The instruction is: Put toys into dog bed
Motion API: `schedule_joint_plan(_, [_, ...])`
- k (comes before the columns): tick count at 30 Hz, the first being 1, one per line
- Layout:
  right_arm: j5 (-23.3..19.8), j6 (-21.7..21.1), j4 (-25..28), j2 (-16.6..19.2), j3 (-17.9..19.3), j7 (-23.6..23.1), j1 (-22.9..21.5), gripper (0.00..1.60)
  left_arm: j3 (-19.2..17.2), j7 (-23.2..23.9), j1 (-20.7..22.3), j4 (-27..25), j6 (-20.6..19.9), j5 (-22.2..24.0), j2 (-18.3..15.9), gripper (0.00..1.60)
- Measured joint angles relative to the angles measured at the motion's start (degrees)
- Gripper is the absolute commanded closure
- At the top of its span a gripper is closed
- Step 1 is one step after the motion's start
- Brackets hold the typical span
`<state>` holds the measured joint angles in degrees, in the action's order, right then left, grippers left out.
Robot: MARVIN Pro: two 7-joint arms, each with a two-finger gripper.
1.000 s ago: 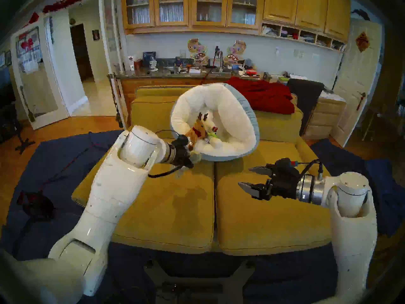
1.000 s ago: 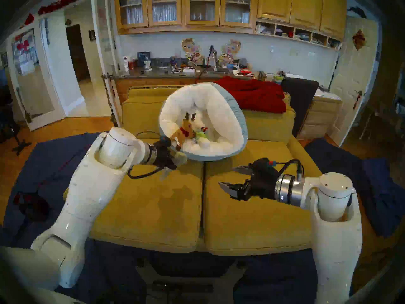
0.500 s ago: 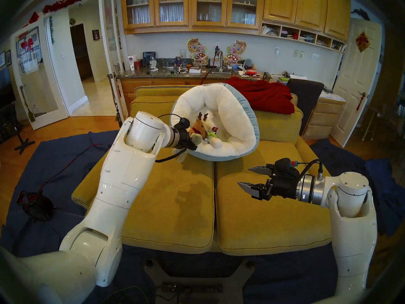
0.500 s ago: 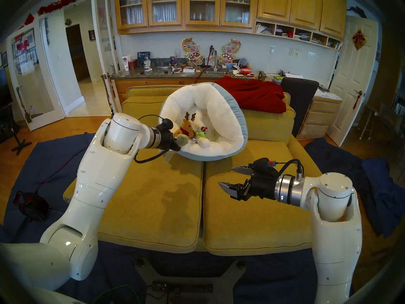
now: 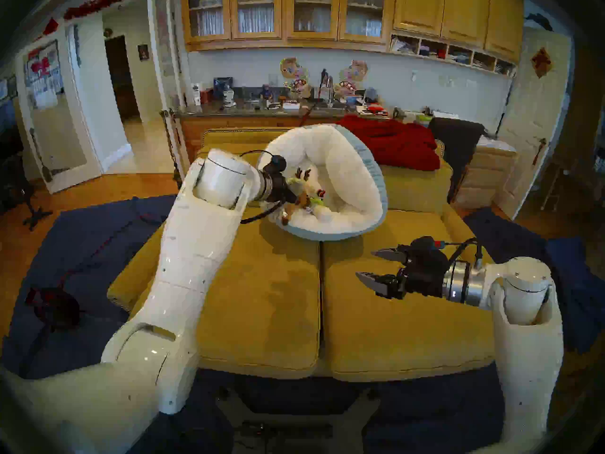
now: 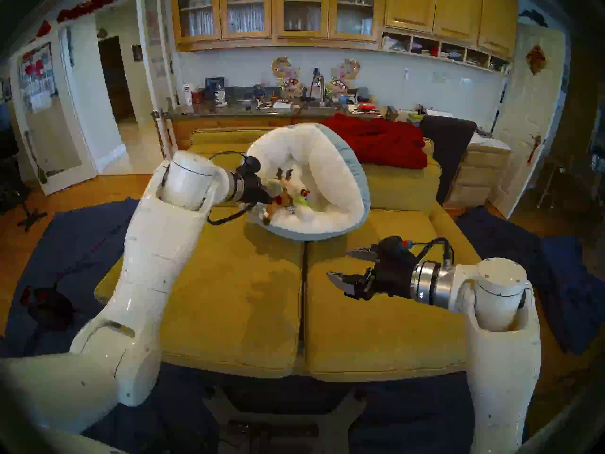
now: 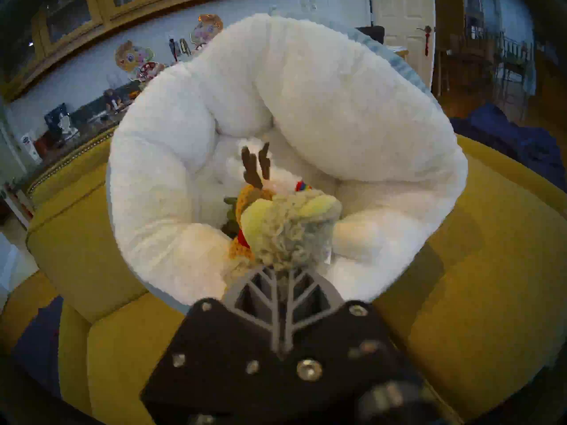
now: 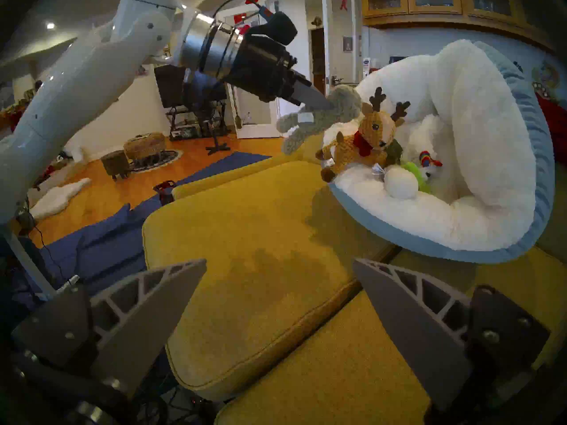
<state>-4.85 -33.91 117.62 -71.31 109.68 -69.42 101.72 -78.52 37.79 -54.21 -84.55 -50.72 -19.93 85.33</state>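
Right, the left gripper (image 8: 329, 104), jaws clamped on the grey fuzzy toy (image 8: 319, 117), should clear the dog bed (image 8: 491, 157) rim before releasing; the right gripper (image 5: 373, 263) waits, jaws wide.

5 plush toys (image 8: 365, 139), 1 dog bed (image 8: 460, 246), 2 sofa cushions (image 5: 262, 296), 1 red blanket (image 5: 393, 142)
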Motion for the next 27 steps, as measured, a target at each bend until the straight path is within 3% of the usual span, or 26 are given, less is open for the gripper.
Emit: schedule_joint_plan(27, [0.0,0.3,-0.3,0.0,0.0,0.0,0.0,0.00,-3.8,-3.9,8.5,13.4,4.4,-3.2,5.8,1.60])
